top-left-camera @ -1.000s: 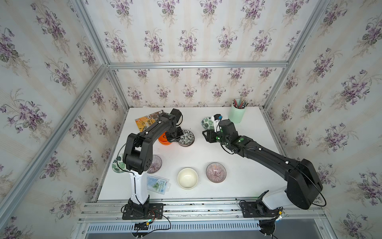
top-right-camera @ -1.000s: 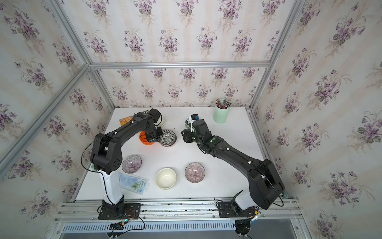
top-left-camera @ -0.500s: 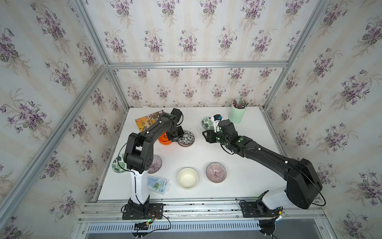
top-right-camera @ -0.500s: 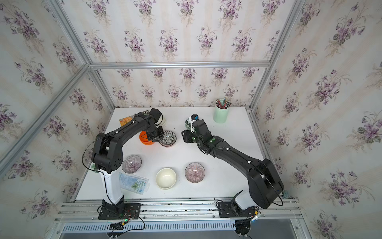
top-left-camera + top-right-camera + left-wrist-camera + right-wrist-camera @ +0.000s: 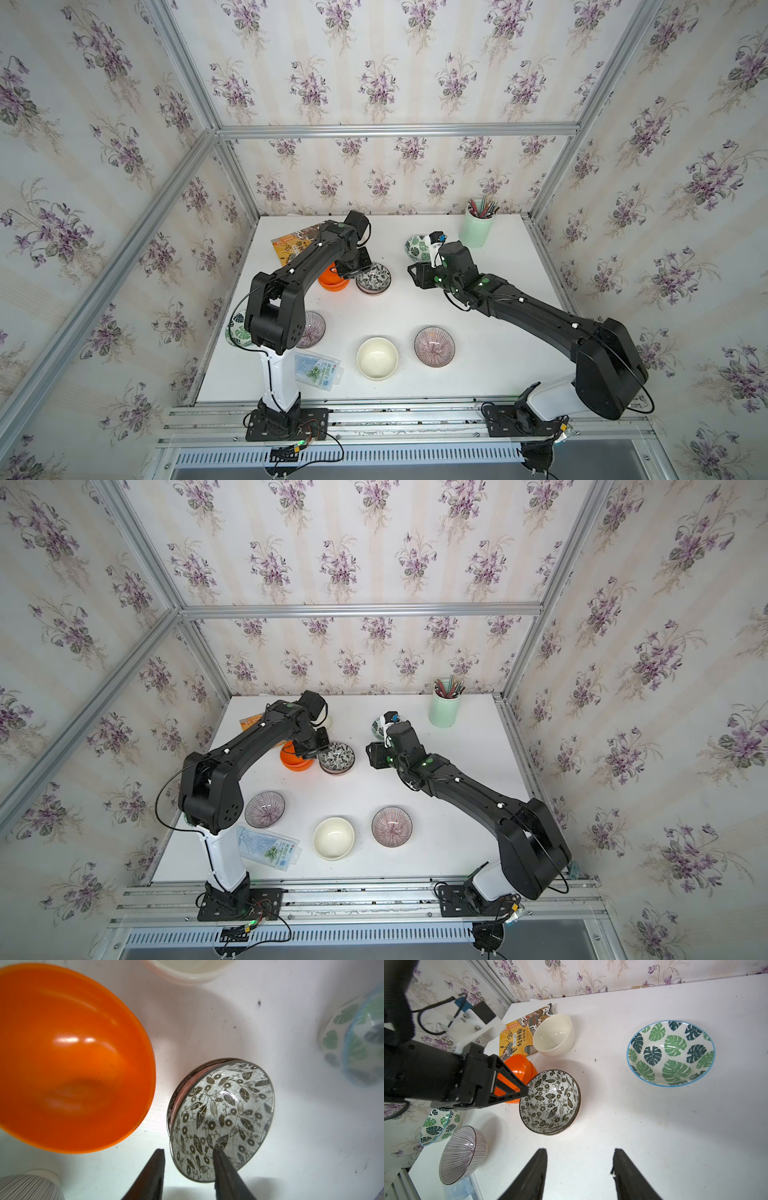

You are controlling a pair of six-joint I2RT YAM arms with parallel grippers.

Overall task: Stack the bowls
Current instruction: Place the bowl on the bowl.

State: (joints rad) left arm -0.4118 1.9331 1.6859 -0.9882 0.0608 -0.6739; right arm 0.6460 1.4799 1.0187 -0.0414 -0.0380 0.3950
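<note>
The left gripper [image 5: 187, 1149] has just let go. Its jaws, shut a second ago, now stand partly open astride the rim of the patterned bowl [image 5: 224, 1109], one finger over the inside and the other outside, clear of the wall. I cannot tell whether the inner finger touches the glaze. In the top views the bowl has not shifted over that second. It sits nested in its twin [image 5: 182, 1086], whose rim shows just under it. I judge this pair stacked and the release done, so the arm need only lift away without catching the rim.

The right gripper [image 5: 579, 1149] hangs over bare surface [image 5: 654, 1126], its jaws about half open and holding nothing.

Outward from the pair, the orange bowl [image 5: 72, 1059] is just beside it, and a cream bowl [image 5: 553, 1035] lies beyond, at the edge of a booklet [image 5: 517, 1036]. In a top view the pair is left of centre, with a green bowl [image 5: 417, 248] to its right, by the right wrist. Toward the lower edge of the surface are a second cream bowl [image 5: 377, 357] and a purple bowl [image 5: 434, 346]. By the left arm's base are another purple bowl [image 5: 313, 328] and another green bowl [image 5: 235, 330]. These pairs lie well apart, so much stacking is left.
</note>
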